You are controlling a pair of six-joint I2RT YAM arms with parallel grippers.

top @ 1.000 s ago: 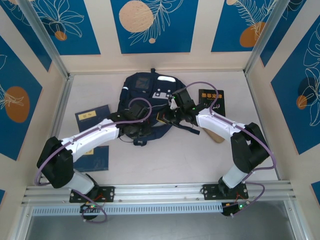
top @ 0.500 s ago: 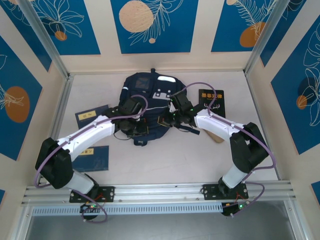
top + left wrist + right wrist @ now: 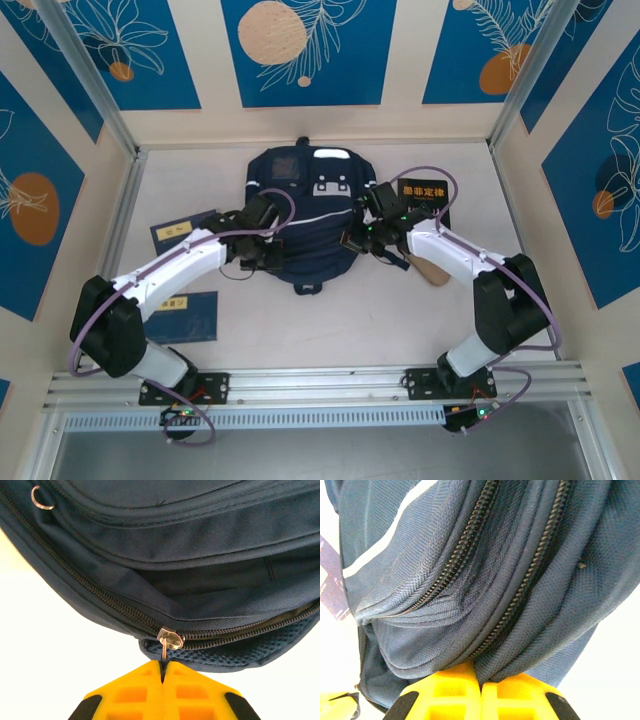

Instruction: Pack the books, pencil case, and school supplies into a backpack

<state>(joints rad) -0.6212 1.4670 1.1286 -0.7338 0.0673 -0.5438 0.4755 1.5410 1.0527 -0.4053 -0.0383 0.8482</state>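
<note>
**Pale table [image 3: 400,310], blue-panelled booth: backpack [image 3: 305,215] zip in the left jaws**

The backpack lies flat between both arms. The left gripper [image 3: 162,666] is clenched on the zipper pull [image 3: 169,641], which sits straight ahead of its fingertips. The zip track [image 3: 100,597] runs crosswise to them. The right gripper [image 3: 481,677] pinches backpack fabric on the opposite flank. Judgement: the left arm holds the zipper pull still while the right pulls the backpack to the right.

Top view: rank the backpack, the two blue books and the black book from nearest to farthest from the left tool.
1. Backpack: left tool pinches its zipper pull.
2. Upper blue book, then lower blue book, to the left.
3. Black book, far right.
</note>
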